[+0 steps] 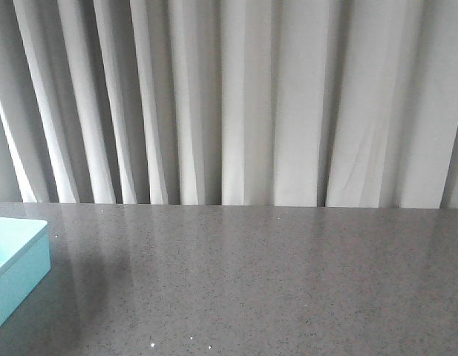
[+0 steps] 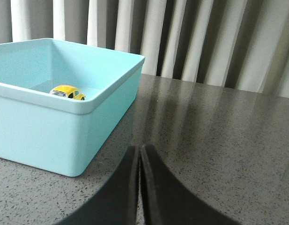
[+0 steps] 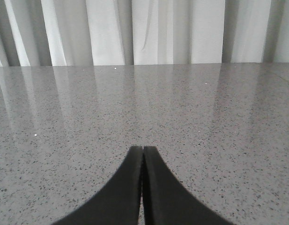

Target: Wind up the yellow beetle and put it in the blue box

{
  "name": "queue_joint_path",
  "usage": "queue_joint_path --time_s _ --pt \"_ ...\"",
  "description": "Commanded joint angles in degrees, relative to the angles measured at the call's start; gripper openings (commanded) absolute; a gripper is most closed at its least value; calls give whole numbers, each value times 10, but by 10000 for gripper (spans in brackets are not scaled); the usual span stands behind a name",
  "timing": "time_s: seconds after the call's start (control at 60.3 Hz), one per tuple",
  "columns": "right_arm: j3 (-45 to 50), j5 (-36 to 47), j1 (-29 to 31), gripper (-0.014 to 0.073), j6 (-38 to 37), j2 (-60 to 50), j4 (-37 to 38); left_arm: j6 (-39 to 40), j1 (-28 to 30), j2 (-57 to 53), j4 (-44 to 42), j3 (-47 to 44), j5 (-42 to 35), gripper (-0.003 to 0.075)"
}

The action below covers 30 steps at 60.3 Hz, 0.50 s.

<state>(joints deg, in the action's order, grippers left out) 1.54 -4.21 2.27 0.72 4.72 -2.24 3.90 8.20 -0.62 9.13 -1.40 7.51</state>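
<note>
Finding yellow beetle [image 2: 68, 92] already inside blue box [image 2: 104, 105], partly hidden by its front wall, long axis seemingly along that wall. We judge storing done. Left fingers [image 2: 130, 178] pressed closed, empty, nearer box; right fingers [image 3: 135, 180] closed, empty, over bare tabletop [image 3: 144, 108].

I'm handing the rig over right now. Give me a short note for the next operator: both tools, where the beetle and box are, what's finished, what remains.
Left tool: shut, holding nothing, low over the table beside the blue box.
Right tool: shut, holding nothing, over bare tabletop.
Yellow beetle: sitting inside the blue box, partly hidden by its front wall as the left wrist view shows it. The front view shows only a corner of the box at the table's left edge.
Done: beetle is stored in the box. Whether it was wound up cannot be told from these views.
Left: apparently nothing beyond confirming the winding.
</note>
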Motion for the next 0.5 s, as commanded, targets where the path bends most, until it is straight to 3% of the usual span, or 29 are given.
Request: queue_joint_path --time_s 0.0,0.149,0.481 --pt "2 20 2 -7 -4 -4 -1 5 -3 -8 2 8 -38 -6" --pt "2 -28 2 -7 -1 -59 5 5 -3 -8 2 8 -38 -6" --pt "2 -27 3 -7 -1 -59 -10 5 -3 -8 2 8 -38 -6"
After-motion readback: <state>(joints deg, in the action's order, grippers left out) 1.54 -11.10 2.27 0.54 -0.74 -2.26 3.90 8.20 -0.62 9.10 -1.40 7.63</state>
